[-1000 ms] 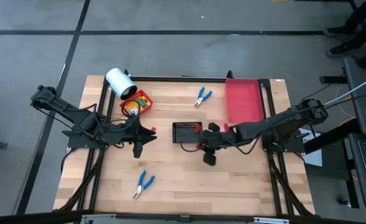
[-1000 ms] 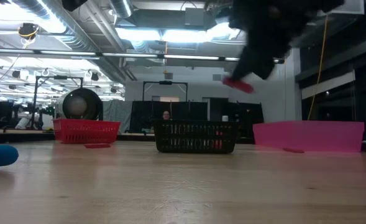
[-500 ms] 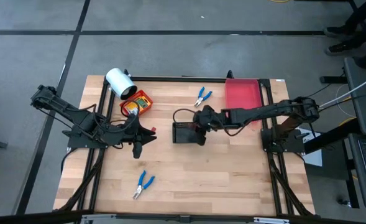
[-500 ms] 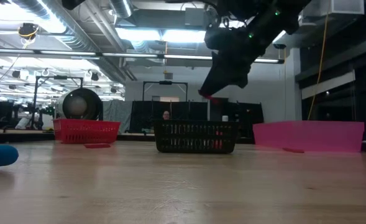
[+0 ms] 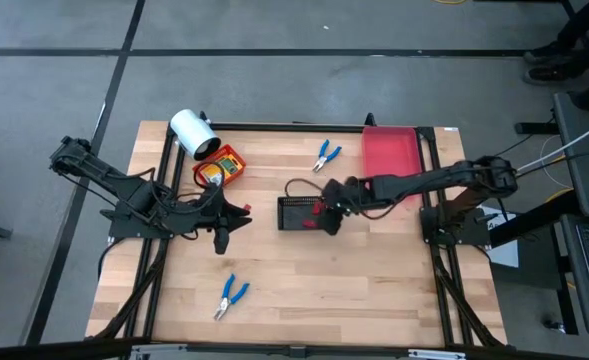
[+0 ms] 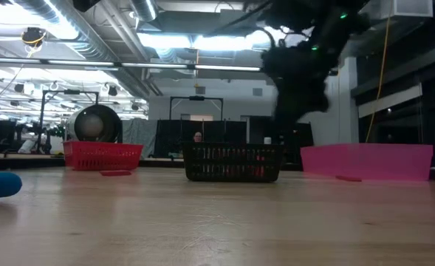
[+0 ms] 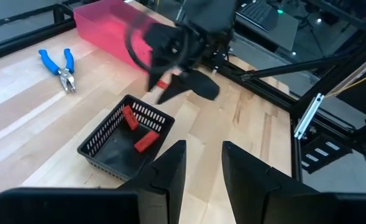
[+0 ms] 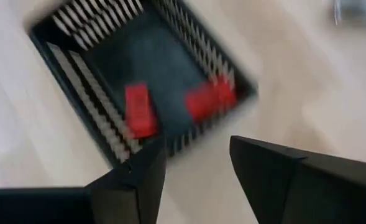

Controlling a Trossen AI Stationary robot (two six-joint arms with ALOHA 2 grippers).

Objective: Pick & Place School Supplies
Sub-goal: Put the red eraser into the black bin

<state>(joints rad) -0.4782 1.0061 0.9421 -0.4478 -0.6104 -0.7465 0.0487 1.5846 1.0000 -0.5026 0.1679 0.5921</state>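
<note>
Worktop (image 5: 304, 280) w/ both arms over it; sorting looks partly done, more left than finished.

Pink-red tray (image 5: 390, 160) at the far right edge: appears bare inside, nothing placed there as far as visible. Red basket (image 5: 220, 168), near the white roll (image 5: 192, 132), holds a yellow-orange box (image 5: 214, 174).

Black tray (image 5: 301, 213) mid-worktop: at least two red pieces (image 8: 139, 109) lie inside, seen in both wrist views. So the red bits seem only partly sorted, with some still loose on the wood.

Right end effector (image 5: 330, 210) hovers just beside/over the black tray's right end; fingers spread in its own wrist view, nothing between them. Judgement: it's empty and free for the next pick.

Left end effector (image 5: 224, 228) sits left of the black tray, well apart from any supply; fingers (image 7: 170, 171) parted a little, holding nothing.

Still to do: the loose red bits and two blue-handled pliers. One pair (image 5: 325, 154) lies near the far edge, between red basket and pink-red tray; the other pair (image 5: 230, 296) lies near the front edge, left of centre. Both loose on the wood, untouched.
</note>
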